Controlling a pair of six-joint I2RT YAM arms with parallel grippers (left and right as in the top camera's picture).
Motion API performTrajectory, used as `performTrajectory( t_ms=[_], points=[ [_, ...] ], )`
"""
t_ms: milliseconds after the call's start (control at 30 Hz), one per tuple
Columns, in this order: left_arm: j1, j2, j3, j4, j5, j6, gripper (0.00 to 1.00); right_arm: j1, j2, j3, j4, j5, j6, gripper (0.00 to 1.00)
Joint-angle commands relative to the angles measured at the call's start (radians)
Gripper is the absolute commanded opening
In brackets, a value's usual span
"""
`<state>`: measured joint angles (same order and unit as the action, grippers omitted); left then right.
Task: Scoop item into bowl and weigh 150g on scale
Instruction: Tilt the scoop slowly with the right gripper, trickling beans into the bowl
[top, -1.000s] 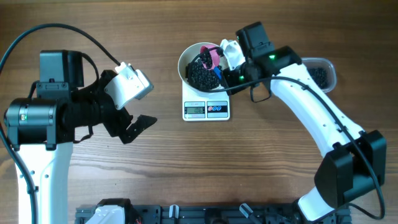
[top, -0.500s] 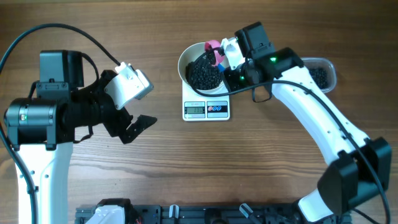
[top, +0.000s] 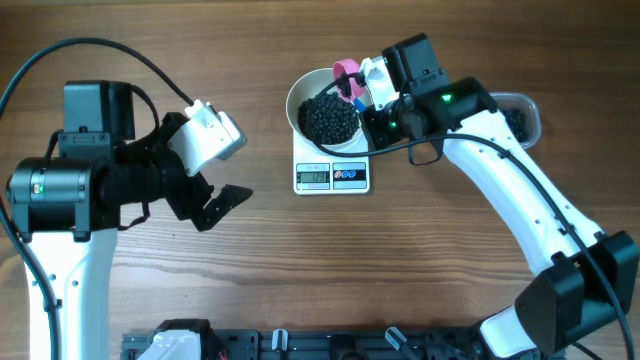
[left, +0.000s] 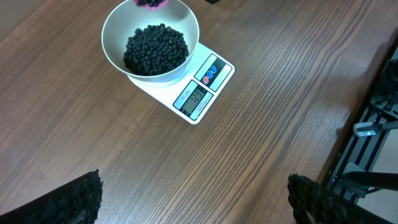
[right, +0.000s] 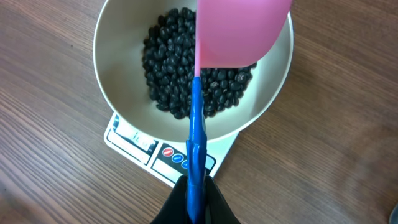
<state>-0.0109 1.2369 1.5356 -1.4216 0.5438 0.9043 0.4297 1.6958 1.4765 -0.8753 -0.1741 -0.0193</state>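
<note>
AT THE SCALE: My right gripper (right: 196, 200) is pinched tight on the blue handle (right: 196, 130) of the scoop (right: 241, 28). The scoop's pink cup hangs over the bowl (right: 102, 59), near the rim farthest from the display. The cup shows me its open top, and some beads are left in it. A dark heap of them lies in the bowl, which sits squarely on the scale (right: 158, 155). More beads wait in the tub (top: 515, 120), just beyond my right arm. My left gripper (top: 205, 203) hovers spread wide and empty over bare table (left: 261, 143), well apart from the weighing.

The main danger, as I judge it, is overshooting. The display is lit but its digits are too small to read with confidence, and one full scoop too many would carry the weight past the target. These pieces are tiny and round, so a quick tilt or a jolt would send them rolling across the wood. The cup is close to the rim, and a knock there could shift the bowl on the scale or press it down and spoil the reading. My hold is on a thin handle, which could twist between the pads and dump the load early.
</note>
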Motion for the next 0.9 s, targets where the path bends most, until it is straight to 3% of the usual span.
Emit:
performTrajectory(
  t_ms=[0,700,867],
  points=[
    [0.007,-0.003,0.014,-0.001,0.000,0.016,1.00,0.005,-0.017,0.024,0.006,0.020,0.020,0.04],
    [0.007,-0.003,0.014,-0.001,0.000,0.016,1.00,0.005,-0.018,0.025,0.017,0.013,0.027,0.05],
    [0.007,-0.003,0.014,-0.001,0.000,0.016,1.00,0.009,-0.018,0.041,0.018,0.013,0.135,0.05]
  ],
)
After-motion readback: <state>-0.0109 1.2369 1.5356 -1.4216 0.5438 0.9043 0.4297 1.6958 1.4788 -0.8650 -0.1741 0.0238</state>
